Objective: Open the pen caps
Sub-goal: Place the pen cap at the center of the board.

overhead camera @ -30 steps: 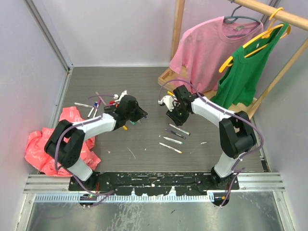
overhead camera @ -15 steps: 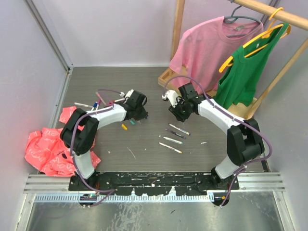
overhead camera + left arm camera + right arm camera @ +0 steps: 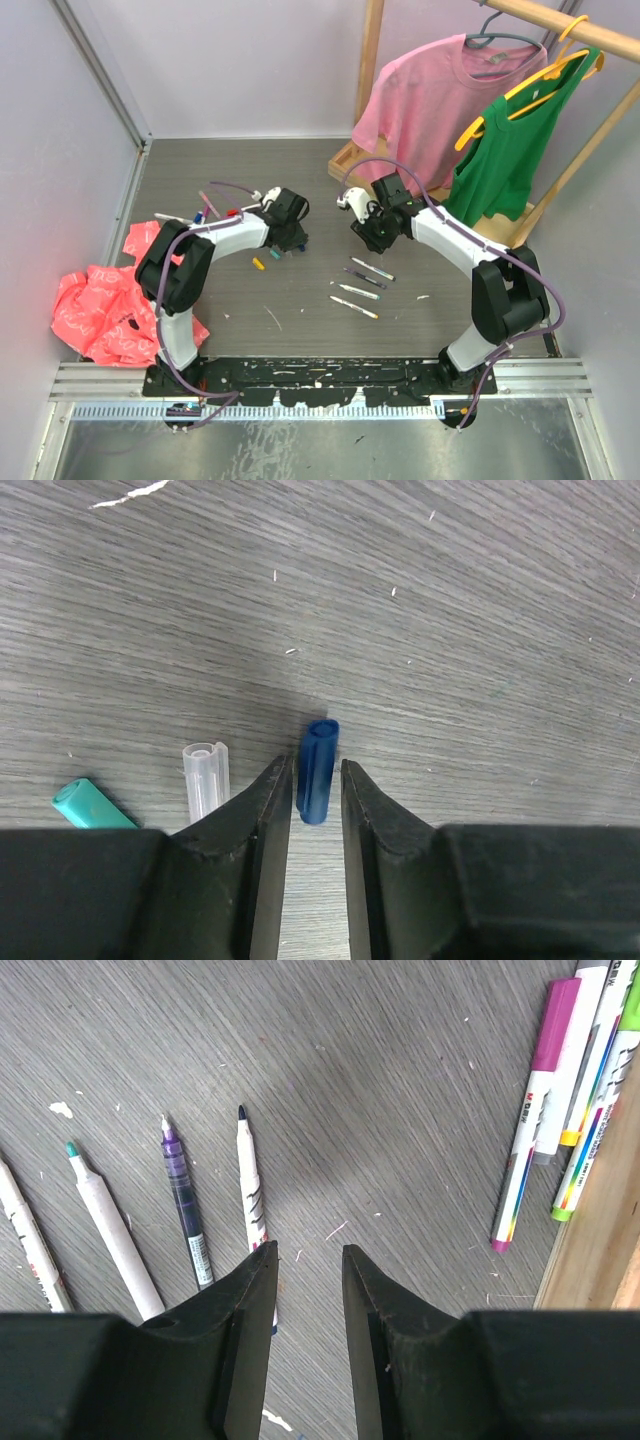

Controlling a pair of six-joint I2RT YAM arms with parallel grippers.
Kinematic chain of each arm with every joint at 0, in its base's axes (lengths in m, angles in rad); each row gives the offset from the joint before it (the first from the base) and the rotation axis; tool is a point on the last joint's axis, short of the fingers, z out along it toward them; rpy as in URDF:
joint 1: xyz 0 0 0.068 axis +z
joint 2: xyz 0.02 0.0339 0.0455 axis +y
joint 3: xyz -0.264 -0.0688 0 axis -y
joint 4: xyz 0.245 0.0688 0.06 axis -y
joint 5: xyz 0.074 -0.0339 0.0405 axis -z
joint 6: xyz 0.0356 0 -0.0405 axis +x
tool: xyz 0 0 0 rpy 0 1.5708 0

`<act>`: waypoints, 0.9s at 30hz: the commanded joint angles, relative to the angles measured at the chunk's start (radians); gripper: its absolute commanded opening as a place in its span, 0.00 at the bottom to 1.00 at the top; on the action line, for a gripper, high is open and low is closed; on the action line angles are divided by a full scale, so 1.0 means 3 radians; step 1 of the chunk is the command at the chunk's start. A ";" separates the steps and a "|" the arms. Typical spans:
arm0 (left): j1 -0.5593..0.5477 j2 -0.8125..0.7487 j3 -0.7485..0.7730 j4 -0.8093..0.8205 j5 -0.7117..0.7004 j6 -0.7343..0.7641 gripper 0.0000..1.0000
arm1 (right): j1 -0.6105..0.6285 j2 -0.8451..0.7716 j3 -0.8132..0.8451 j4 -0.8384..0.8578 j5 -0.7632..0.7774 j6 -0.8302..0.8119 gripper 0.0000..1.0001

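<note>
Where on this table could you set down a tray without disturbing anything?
The widest bare patch is the far table, between the back wall and the left gripper and right gripper. A second strip lies between the row of pens and the base rail. Crowded: pen pile far left, loose caps by the left gripper, pink bag.

Low left end effector [image 3: 316, 766] and right end effector [image 3: 309, 1250], jaws slightly apart.
</note>
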 commanded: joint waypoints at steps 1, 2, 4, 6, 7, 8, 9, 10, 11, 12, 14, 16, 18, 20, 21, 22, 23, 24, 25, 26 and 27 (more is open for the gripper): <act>-0.0003 -0.0012 0.0139 -0.0014 -0.0106 0.0075 0.29 | -0.0024 -0.0149 0.0012 0.0122 0.0006 0.0032 0.38; -0.0006 -0.0017 0.0140 -0.0007 -0.0089 0.0088 0.29 | -0.0022 -0.0150 0.0009 0.0127 0.0003 0.0031 0.38; -0.0006 -0.0036 0.0155 -0.0006 -0.0045 0.0119 0.30 | -0.0041 -0.0153 0.0006 0.0140 -0.0011 0.0048 0.39; -0.0004 -0.0098 0.0157 -0.0005 0.0001 0.0159 0.31 | -0.0079 -0.0165 0.0004 0.0159 -0.0061 0.0073 0.41; -0.0006 -0.0144 0.0150 -0.0007 0.0020 0.0179 0.32 | -0.0108 -0.0176 -0.0002 0.0172 -0.0089 0.0088 0.42; -0.0005 -0.0200 0.0141 -0.0015 0.0033 0.0199 0.33 | -0.0137 -0.0185 -0.0007 0.0185 -0.0128 0.0104 0.42; -0.0006 -0.0268 0.0126 -0.0012 0.0034 0.0216 0.33 | -0.0171 -0.0193 -0.0012 0.0200 -0.0169 0.0122 0.42; -0.0006 -0.0346 0.0094 -0.0008 0.0034 0.0232 0.34 | -0.0215 -0.0201 -0.0016 0.0215 -0.0213 0.0139 0.42; -0.0006 -0.0464 0.0063 0.0003 0.0034 0.0254 0.35 | -0.0260 -0.0212 -0.0023 0.0244 -0.0264 0.0162 0.43; -0.0006 -0.0555 0.0018 0.0019 0.0034 0.0272 0.36 | -0.0320 -0.0225 -0.0032 0.0275 -0.0302 0.0182 0.43; -0.0005 -0.0758 -0.0082 0.0059 0.0053 0.0315 0.38 | -0.0416 -0.0239 -0.0074 0.0359 -0.0359 0.0220 0.43; -0.0005 -0.0971 -0.0218 0.0163 0.0143 0.0413 0.40 | -0.0497 -0.0226 -0.0090 0.0438 -0.0389 0.0256 0.44; -0.0006 -0.1225 -0.0421 0.0419 0.0332 0.0583 0.41 | -0.0574 -0.0185 -0.0076 0.0511 -0.0418 0.0293 0.44; 0.0005 -0.1484 -0.0700 0.0765 0.0611 0.0749 0.43 | -0.0604 -0.0119 -0.0023 0.0555 -0.0403 0.0298 0.44; 0.0019 -0.1615 -0.0860 0.0985 0.0789 0.0803 0.45 | -0.0605 -0.0083 0.0003 0.0575 -0.0391 0.0298 0.44; 0.0041 -0.1744 -0.1050 0.1241 0.0947 0.0830 0.49 | -0.0605 -0.0038 0.0040 0.0589 -0.0383 0.0298 0.45; 0.0058 -0.1877 -0.1314 0.1489 0.1118 0.0838 0.55 | -0.0606 0.0011 0.0081 0.0604 -0.0374 0.0298 0.45; 0.0073 -0.2003 -0.1505 0.1766 0.1256 0.0833 0.62 | -0.0607 0.0064 0.0125 0.0609 -0.0352 0.0298 0.45; 0.0083 -0.2165 -0.1710 0.2025 0.1367 0.0820 0.72 | -0.0606 0.0127 0.0167 0.0609 -0.0328 0.0298 0.45; 0.0090 -0.2292 -0.1901 0.2233 0.1406 0.0801 0.82 | -0.0605 0.0185 0.0207 0.0611 -0.0303 0.0298 0.45; 0.0098 -0.2406 -0.2078 0.2445 0.1418 0.0777 0.91 | -0.0604 0.0252 0.0251 0.0616 -0.0280 0.0298 0.45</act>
